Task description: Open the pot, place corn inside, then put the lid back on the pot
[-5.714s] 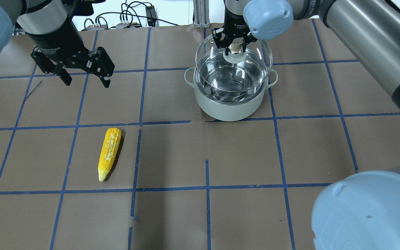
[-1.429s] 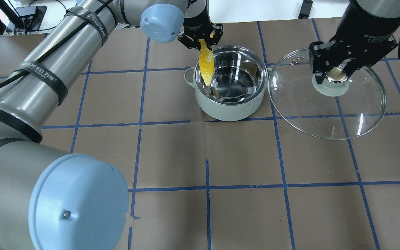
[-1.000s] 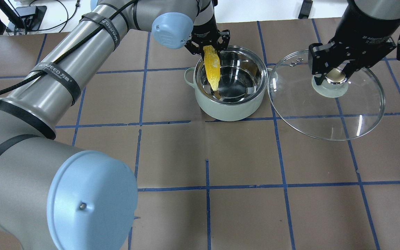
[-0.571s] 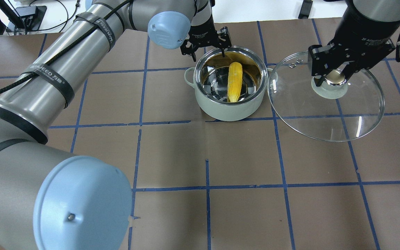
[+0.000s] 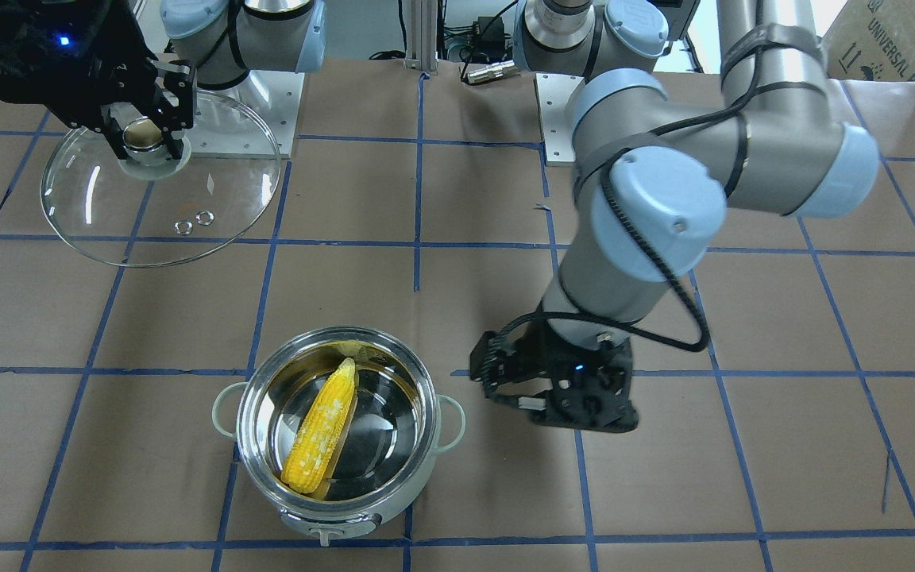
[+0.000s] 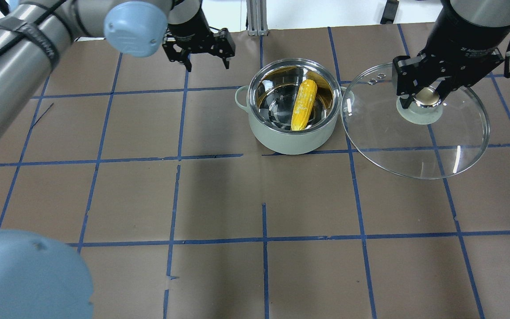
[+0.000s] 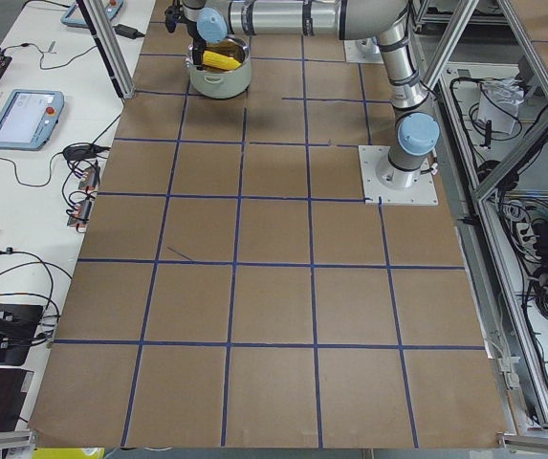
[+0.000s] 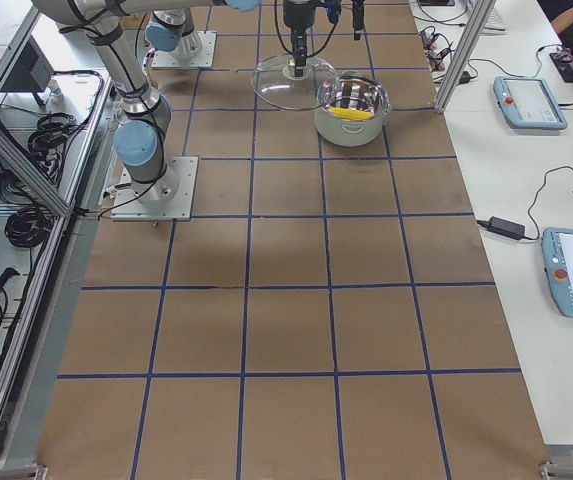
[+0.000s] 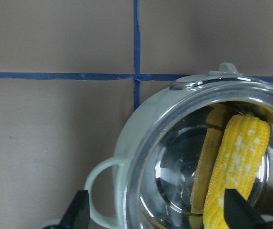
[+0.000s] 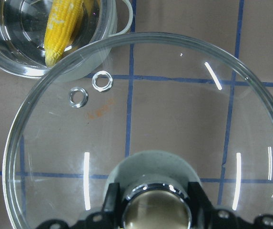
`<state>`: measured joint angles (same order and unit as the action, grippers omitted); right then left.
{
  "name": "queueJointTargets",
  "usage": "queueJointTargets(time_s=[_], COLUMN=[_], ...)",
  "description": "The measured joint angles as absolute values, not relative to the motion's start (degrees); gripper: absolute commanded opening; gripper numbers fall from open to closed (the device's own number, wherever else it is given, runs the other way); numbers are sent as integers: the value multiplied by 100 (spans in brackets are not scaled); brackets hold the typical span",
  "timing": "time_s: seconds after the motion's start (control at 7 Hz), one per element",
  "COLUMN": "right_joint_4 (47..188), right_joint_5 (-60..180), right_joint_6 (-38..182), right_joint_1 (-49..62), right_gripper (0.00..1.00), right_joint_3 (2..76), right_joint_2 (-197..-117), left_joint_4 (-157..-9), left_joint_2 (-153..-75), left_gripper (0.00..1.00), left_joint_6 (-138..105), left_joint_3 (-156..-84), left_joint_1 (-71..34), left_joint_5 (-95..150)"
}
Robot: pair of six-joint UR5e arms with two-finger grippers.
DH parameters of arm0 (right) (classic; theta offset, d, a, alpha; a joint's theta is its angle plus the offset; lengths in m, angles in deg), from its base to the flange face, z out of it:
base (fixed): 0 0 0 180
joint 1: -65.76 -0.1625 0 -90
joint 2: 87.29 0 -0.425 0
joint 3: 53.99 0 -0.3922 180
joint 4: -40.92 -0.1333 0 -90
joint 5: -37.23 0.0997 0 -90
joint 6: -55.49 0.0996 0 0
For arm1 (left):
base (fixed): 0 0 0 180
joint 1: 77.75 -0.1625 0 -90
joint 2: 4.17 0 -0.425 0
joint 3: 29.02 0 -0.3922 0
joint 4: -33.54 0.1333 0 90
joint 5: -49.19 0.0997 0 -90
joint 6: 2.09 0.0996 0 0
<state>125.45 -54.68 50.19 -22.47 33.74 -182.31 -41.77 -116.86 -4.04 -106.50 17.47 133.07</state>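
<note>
The pot [image 6: 290,142] stands open at the far middle of the table. The corn [image 6: 304,104] lies slanted inside it, tip toward the near side; it also shows in the front-facing view [image 5: 321,426] and the left wrist view [image 9: 236,167]. My left gripper [image 6: 204,57] is open and empty, up and to the left of the pot. My right gripper [image 6: 423,95] is shut on the knob of the glass lid [image 6: 414,146], held to the right of the pot, its edge near the pot's right handle. The right wrist view shows the knob [image 10: 155,210] between the jaws.
The table is brown paper with a blue tape grid. My left arm's elbow [image 5: 656,214] hangs over the right part of the table in the front-facing view. Arm base plates [image 7: 398,175] sit on the robot's side. Tablets [image 8: 531,100] and cables lie on side tables.
My left gripper let go of the corn, which dropped into the pot and now rests there. The left gripper has moved away to the left. The right gripper keeps the lid in place.
</note>
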Motion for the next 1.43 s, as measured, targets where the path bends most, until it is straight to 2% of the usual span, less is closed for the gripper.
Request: queueJointTargets(time_s=[0.29,0.57,0.86,1.43], right_joint_4=[12773,13089,13765,14726], right_joint_5=[-5442,-5418,-5400,-5158], right_joint_6=[5059,5051,5178,5498], right_joint_1=[-2271,-2308,-2517,-2865], right_gripper=[16,16,16,17], right_joint_3=[3371,3380,3437,3239], right_joint_2=[-18136,-17940,-17510,-16556], left_joint_4=[-4898,-5984,-6577,-6527], left_joint_2=[-10523,-9796,-9684,-9667], left_gripper=[100,100,100,100], left_joint_6=[86,209,107,92], left_joint_3=[-11614,-11553,-11147,-11068], left_joint_1=[1081,905,896,1013], left_joint_5=[13669,13926,13942,13950])
